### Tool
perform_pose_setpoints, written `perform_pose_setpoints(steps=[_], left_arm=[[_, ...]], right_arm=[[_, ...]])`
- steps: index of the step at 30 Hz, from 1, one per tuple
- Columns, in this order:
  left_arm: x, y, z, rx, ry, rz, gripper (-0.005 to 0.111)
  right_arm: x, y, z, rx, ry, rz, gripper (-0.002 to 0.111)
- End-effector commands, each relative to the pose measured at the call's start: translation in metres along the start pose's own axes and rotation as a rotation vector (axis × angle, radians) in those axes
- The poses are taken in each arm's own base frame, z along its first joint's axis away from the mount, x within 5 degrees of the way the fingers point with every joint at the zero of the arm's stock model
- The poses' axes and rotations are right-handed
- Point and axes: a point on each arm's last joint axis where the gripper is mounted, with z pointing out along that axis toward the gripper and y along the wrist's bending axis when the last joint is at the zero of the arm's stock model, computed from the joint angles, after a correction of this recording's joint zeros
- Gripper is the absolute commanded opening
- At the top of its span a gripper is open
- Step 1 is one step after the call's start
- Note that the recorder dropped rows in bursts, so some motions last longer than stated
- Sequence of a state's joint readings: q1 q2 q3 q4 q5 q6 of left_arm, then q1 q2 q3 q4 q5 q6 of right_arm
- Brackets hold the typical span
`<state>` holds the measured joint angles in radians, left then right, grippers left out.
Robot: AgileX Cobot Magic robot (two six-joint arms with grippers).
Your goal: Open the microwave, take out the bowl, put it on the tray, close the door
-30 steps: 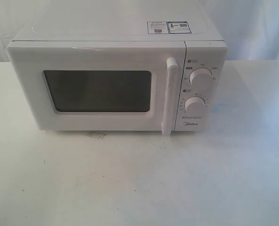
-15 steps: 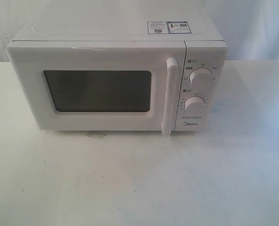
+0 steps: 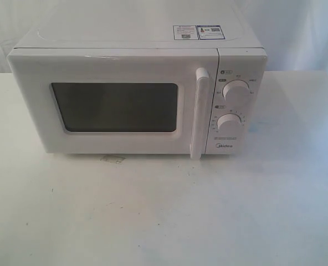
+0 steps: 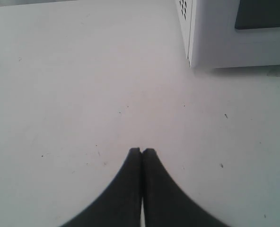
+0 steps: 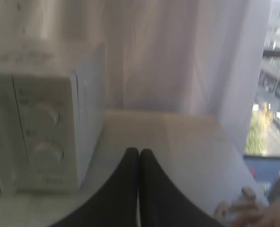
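The left gripper hangs over the white table with its two black fingers pressed together and nothing between them. Ahead of it and off to one side stands the microwave. Its wrist view shows only the oven's lower front corner and vented side wall. Bare tabletop with a few dark specks separates the two.

The right gripper is likewise closed on nothing, fingertip against fingertip. Ahead of it to one side, near but not touching, is the microwave's control end with two round knobs. Straight beyond it hangs a white curtain, and off to the other side a window pane shows buildings. A blurred pale shape sits close beside this gripper; what it is cannot be told.

The door sits flush and shut, its vertical handle just beside the knobs, with neither gripper touching it. Nothing can be made out behind the dark door glass. Stickers lie on the oven's top, and a faint grey patch marks the table before the door.
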<state>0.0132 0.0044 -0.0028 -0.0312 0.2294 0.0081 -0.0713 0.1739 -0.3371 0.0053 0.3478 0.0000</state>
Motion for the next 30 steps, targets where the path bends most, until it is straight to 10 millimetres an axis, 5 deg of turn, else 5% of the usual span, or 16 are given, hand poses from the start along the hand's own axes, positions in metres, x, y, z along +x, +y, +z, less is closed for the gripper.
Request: perform_pose_setpoints(steps=[1,7,16,19,24,30], left_arm=[[0.001,0.0,0.0,0.0,0.0,-0.013,0.0],[0.001,0.0,0.0,0.0,0.0,-0.013,0.0],[0.001,0.0,0.0,0.0,0.0,-0.013,0.0],[0.001,0.0,0.0,0.0,0.0,-0.013,0.0],[0.001,0.0,0.0,0.0,0.0,-0.013,0.0],[0.001,0.0,0.0,0.0,0.0,-0.013,0.0]], right_arm=[[0.01,0.0,0.007,0.005,0.151,0.007,0.0],[0.009,0.001,0.007,-0.005,0.139,0.04,0.0],[0.0,0.013,0.008,-0.139,0.06,0.353,0.0],[-0.008,0.026,0.01,-0.294,0.024,0.23,0.0],[-0.023,0.07,0.014,-0.87,0.03,-0.065,0.0],[-0.016,0.066,0.06,-0.796,0.202,-0.002,0.0]])
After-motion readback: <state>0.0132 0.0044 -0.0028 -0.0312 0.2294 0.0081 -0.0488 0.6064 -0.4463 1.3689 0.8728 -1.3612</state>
